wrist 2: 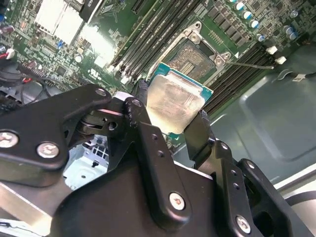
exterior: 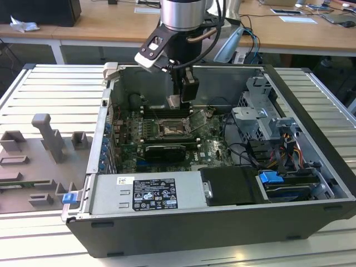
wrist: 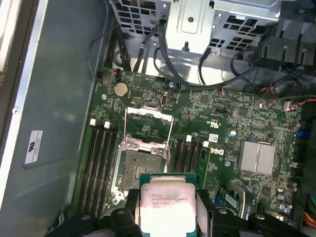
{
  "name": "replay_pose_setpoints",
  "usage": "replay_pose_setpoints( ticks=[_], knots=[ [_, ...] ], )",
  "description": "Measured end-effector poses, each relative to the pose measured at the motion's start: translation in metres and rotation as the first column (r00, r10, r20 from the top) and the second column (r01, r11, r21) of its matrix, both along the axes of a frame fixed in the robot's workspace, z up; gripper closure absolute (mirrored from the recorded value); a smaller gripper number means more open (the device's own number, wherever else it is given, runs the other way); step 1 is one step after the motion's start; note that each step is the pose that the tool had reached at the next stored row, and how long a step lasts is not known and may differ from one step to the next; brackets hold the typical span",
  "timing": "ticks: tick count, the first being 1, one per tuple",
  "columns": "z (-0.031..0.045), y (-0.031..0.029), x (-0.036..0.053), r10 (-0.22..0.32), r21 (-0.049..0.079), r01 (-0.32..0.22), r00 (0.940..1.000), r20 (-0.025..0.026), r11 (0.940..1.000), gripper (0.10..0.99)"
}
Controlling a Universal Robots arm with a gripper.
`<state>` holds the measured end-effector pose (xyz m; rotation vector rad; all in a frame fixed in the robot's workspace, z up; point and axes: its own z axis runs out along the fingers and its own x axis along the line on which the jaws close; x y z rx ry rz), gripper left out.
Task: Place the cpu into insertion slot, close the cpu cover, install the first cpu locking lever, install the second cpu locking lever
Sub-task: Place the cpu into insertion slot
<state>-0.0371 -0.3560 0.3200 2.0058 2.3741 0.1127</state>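
My gripper [exterior: 182,99] hangs inside the open computer case, above the motherboard [exterior: 208,139]. It is shut on the cpu [wrist 2: 173,101], a pale silver square on a green base, held by two opposite edges between the black fingers [wrist 2: 200,131]. The cpu [wrist: 165,205] hovers in the air, just short of the insertion slot [wrist: 134,168]. The slot [wrist 2: 195,57] has a silver metal rim and stands bare. The cpu cover [wrist: 148,126] is swung open, standing up on the slot's right side in the exterior view. A thin locking lever [wrist 2: 247,64] sticks out beside the slot.
Long black memory slots [wrist: 98,153] flank the socket on both sides. A silver heatsink [wrist: 256,157] sits on the board. A metal drive cage [exterior: 261,114] with loose cables fills the case at the exterior view's right. Grey fixtures [exterior: 50,139] stand on the table outside.
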Motion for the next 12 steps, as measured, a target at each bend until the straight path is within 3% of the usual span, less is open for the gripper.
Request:
replay_pose_setpoints(
  ticks=[6,12],
  knots=[
    [-0.0053,0.0001,-0.0001,-0.032,0.000,0.032,0.9995,-0.0004,0.9995,0.545],
    [-0.0157,0.0002,-0.0002,-0.055,-0.002,0.055,0.9985,-0.0032,0.9985,0.545]
  ],
)
